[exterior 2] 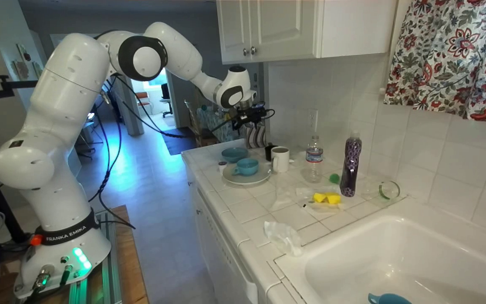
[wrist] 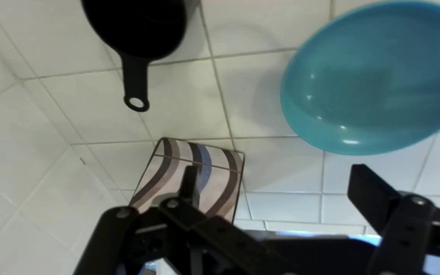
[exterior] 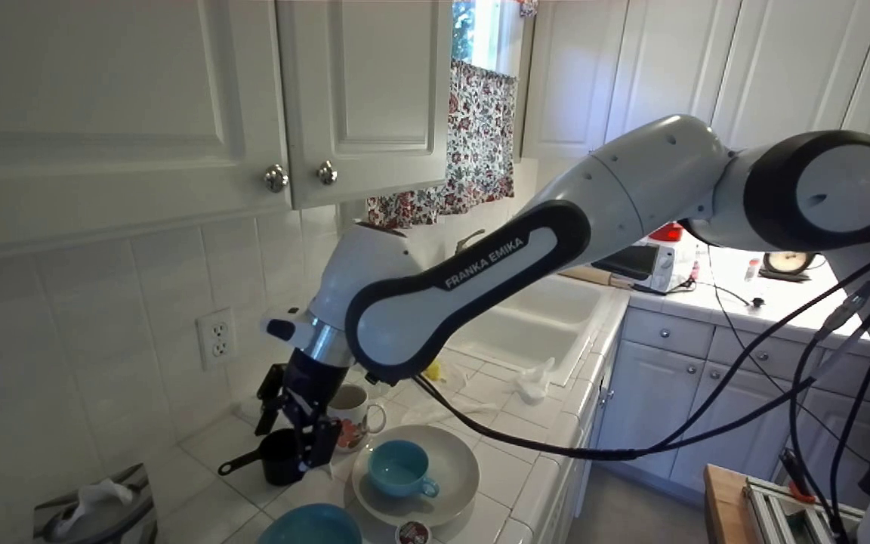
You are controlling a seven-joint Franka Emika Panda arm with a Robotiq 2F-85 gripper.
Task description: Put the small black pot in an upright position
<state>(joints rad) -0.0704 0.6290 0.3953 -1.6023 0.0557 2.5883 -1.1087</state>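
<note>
The small black pot [exterior: 282, 462] stands on the tiled counter by the wall, its stick handle pointing away from the mug. It is small in an exterior view [exterior 2: 269, 152], partly behind the mug. In the wrist view the pot [wrist: 138, 30] is at the top left, cut by the frame edge, with its handle pointing down the picture. It is too dark to tell surely whether its mouth faces up or down. My gripper [wrist: 275, 173] is open and empty above the counter. In an exterior view the gripper [exterior: 291, 446] overlaps part of the pot; it also shows in an exterior view [exterior 2: 248, 126].
A patterned mug [exterior: 359, 423] stands close beside the pot. A blue bowl [wrist: 369, 76], and a grey plate [exterior: 458, 472] with a blue cup [exterior: 397, 468], lie toward the counter edge. A striped object [wrist: 220, 168] is near the wall. Bottles [exterior 2: 349, 164] stand toward the sink [exterior 2: 352, 236].
</note>
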